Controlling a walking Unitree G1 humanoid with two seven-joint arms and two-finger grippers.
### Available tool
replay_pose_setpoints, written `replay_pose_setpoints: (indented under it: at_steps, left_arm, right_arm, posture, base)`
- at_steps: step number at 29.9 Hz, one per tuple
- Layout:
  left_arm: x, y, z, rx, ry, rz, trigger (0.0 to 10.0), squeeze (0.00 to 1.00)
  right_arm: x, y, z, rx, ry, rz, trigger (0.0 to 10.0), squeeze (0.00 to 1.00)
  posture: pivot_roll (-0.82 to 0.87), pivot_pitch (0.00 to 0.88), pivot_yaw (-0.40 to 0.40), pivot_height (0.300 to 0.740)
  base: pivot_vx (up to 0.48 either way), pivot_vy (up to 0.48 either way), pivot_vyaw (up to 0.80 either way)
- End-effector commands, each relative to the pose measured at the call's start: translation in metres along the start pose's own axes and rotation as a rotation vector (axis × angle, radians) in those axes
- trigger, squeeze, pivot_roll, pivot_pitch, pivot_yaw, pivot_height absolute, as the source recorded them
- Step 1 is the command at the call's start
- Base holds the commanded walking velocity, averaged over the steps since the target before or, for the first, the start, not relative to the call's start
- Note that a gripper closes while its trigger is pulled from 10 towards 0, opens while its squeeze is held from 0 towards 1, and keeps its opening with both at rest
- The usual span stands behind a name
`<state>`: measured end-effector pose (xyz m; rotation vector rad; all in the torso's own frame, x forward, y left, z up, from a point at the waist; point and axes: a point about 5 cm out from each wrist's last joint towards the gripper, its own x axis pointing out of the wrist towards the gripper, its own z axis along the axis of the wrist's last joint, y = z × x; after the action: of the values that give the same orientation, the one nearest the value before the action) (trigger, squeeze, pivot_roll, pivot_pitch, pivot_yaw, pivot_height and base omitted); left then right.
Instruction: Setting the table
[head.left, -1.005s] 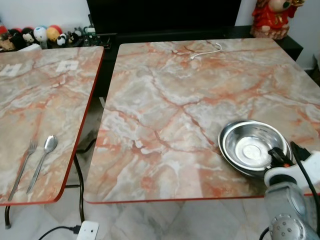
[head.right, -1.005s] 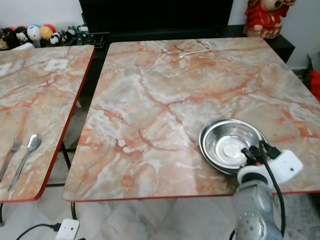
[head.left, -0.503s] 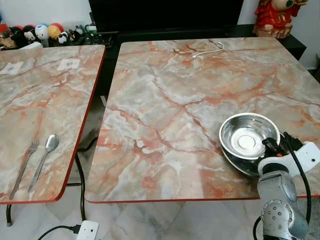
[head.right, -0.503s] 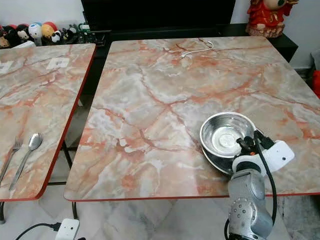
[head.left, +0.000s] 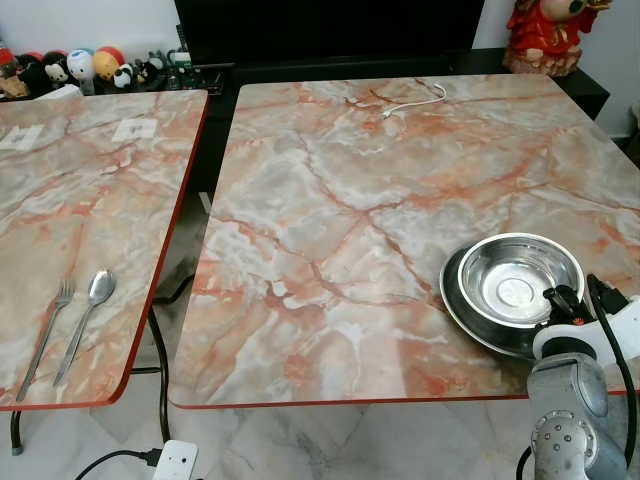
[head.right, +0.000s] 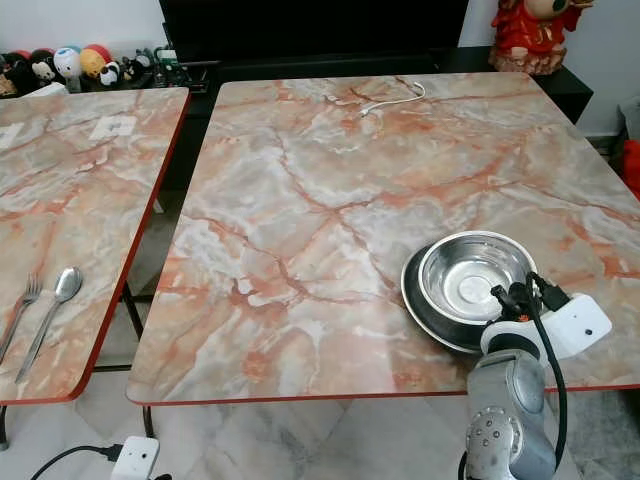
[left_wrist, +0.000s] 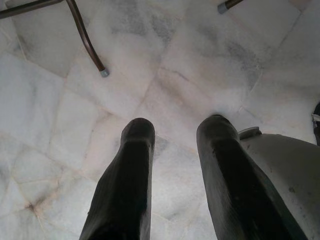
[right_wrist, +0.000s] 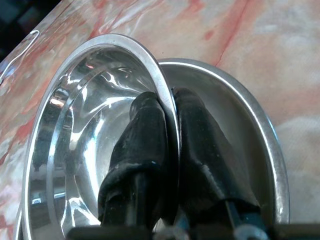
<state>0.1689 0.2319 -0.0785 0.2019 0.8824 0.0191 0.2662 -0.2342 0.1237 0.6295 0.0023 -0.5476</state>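
The right gripper (right_wrist: 167, 130) pinched the rim of the bowl (head.left: 518, 281), one finger inside and one outside, pressed together on the thin steel edge. The bowl sat inside a plate (head.left: 470, 318) at the near right corner of the big table (head.left: 330, 200), just in from the table's front edge. A white cable (head.left: 412, 102) lay near that table's far edge. To the left of the big table stood a second table (head.left: 100, 190), with a fork (head.left: 45, 339) and spoon (head.left: 84, 325) lying side by side near its front edge. The left gripper (left_wrist: 172, 135) hung over the floor (left_wrist: 190, 65) below the tables, its fingers spread.
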Motion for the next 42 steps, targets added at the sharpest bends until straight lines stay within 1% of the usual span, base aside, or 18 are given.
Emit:
replay_pose_setpoints:
  at_steps: [1,5,6,7,8,9,10,13,14,24,25,26,27,28,31,32,33,42]
  left_arm:
    - [-0.002,0.000,-0.007,0.024,0.030,-0.008,10.0,0.00]
    - [-0.001,-0.001,-0.005,0.025,0.023,-0.008,10.0,0.00]
    - [-0.001,-0.001,-0.005,0.025,0.023,-0.007,10.0,0.00]
    - [-0.001,-0.001,-0.004,0.025,0.020,-0.007,10.0,0.00]
    - [-0.001,-0.001,-0.003,0.025,0.017,-0.007,10.0,0.00]
    - [0.000,-0.001,-0.003,0.024,0.015,-0.007,10.0,0.00]
    - [0.000,-0.001,-0.002,0.024,0.014,-0.007,10.0,0.00]
    - [0.000,-0.001,-0.002,0.024,0.013,-0.007,10.0,0.00]
    - [0.000,-0.001,-0.002,0.026,0.012,-0.007,10.0,0.00]
    - [-0.001,-0.001,-0.004,0.029,0.014,-0.008,10.0,0.00]
    - [-0.001,-0.001,-0.004,0.028,0.014,-0.007,10.0,0.00]
    - [-0.001,-0.001,-0.004,0.028,0.014,-0.007,10.0,0.00]
    - [-0.001,-0.002,-0.004,0.026,0.014,-0.007,10.0,0.00]
    - [-0.001,-0.002,-0.004,0.026,0.015,-0.008,10.0,0.00]
    - [-0.001,-0.003,-0.004,0.026,0.016,-0.009,10.0,0.00]
    - [0.000,-0.004,-0.003,0.026,0.016,-0.010,10.0,0.00]
    - [0.000,-0.004,-0.003,0.025,0.016,-0.010,10.0,0.00]
    - [0.001,-0.006,0.000,0.016,0.006,-0.012,10.0,0.00]
  right_arm:
    - [-0.002,-0.002,0.000,0.005,0.002,-0.009,10.0,0.00]
    - [-0.002,0.004,-0.003,0.022,0.016,0.025,10.0,0.00]
    - [-0.002,0.004,-0.003,0.025,0.015,0.027,10.0,0.28]
    - [-0.002,0.005,-0.003,0.024,0.016,0.027,10.0,0.42]
    - [-0.002,0.005,-0.003,0.024,0.017,0.027,10.0,0.85]
    - [-0.002,0.005,-0.003,0.023,0.017,0.026,10.0,0.85]
    - [-0.001,0.005,-0.003,0.022,0.017,0.025,10.0,0.96]
    - [-0.001,0.003,-0.002,0.020,0.005,0.010,10.0,0.92]
    - [-0.001,0.002,-0.001,0.016,0.000,-0.002,10.0,0.03]
    - [-0.001,0.001,-0.002,-0.021,0.014,-0.005,10.0,0.00]
    - [-0.002,0.002,-0.002,-0.025,0.011,-0.003,10.0,0.10]
    - [-0.002,0.002,-0.002,-0.025,0.011,-0.003,10.0,0.10]
    - [-0.002,0.002,-0.002,-0.025,0.012,-0.001,10.0,0.42]
    - [-0.002,0.002,-0.002,-0.050,0.019,-0.002,10.0,1.00]
    - [-0.002,0.003,-0.003,-0.067,0.025,0.001,10.0,1.00]
    - [-0.003,0.003,-0.002,-0.065,0.024,0.003,10.0,0.62]
    - [-0.003,0.003,-0.002,-0.065,0.024,0.002,10.0,0.00]
    - [-0.008,-0.005,-0.001,-0.099,0.016,-0.050,10.0,0.00]
  posture:
    - [-0.11,0.108,0.042,0.740]
    - [-0.11,0.106,0.041,0.740]
    - [-0.11,0.106,0.041,0.740]
    - [-0.11,0.106,0.041,0.740]
    - [-0.11,0.106,0.041,0.740]
    - [-0.11,0.106,0.041,0.740]
    - [-0.11,0.107,0.040,0.740]
    - [-0.11,0.108,0.041,0.740]
    - [-0.11,0.108,0.042,0.740]
    - [-0.11,0.106,0.040,0.740]
    - [-0.11,0.106,0.040,0.740]
    - [-0.11,0.106,0.040,0.740]
    - [-0.11,0.106,0.038,0.740]
    - [-0.12,0.105,0.038,0.740]
    - [-0.12,0.105,0.036,0.740]
    - [-0.12,0.106,0.035,0.740]
    - [-0.12,0.106,0.035,0.740]
    - [-0.12,0.096,0.023,0.740]
  base:
    - [0.000,0.000,0.00]
    - [0.000,0.000,0.00]
    - [0.000,0.000,0.00]
    - [0.000,0.000,0.00]
    - [0.000,0.000,0.00]
    - [0.000,0.000,0.00]
    - [0.000,0.000,0.00]
    - [0.000,0.000,0.00]
    - [0.000,0.000,0.00]
    - [0.000,0.000,0.00]
    - [0.000,0.000,0.00]
    - [0.000,0.000,0.00]
    - [0.000,0.000,0.00]
    - [0.000,0.000,0.00]
    - [0.000,0.000,0.00]
    - [0.000,0.000,0.00]
    - [0.000,0.000,0.00]
    - [0.000,0.000,0.00]
